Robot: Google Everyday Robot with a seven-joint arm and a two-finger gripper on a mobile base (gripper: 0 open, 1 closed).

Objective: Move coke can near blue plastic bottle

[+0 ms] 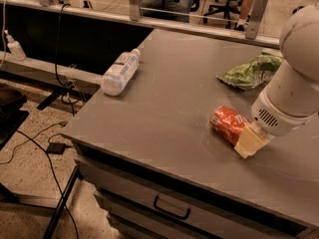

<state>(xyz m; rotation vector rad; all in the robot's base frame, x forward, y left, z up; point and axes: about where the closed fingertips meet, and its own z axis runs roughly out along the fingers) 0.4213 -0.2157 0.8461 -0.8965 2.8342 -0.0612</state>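
The small red aluminium coke can (227,123) lies on its side on the grey tabletop (169,108). The cream gripper (250,142) sits at the can's right end, and whether it grips cannot be told. The clear, pale bluish plastic bottle (119,72) lies well apart, left of the can.

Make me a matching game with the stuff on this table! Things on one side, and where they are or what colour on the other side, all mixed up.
Things:
1. coke can
2. blue plastic bottle
3. green snack bag
4. gripper

Clues:
A. lying on its side by the left edge of the table
B. crumpled, at the far right of the table
C. red, lying on its side towards the front
D. low over the table, at the can's right-hand end, below the white arm

Pairs: 1-C, 2-A, 3-B, 4-D.
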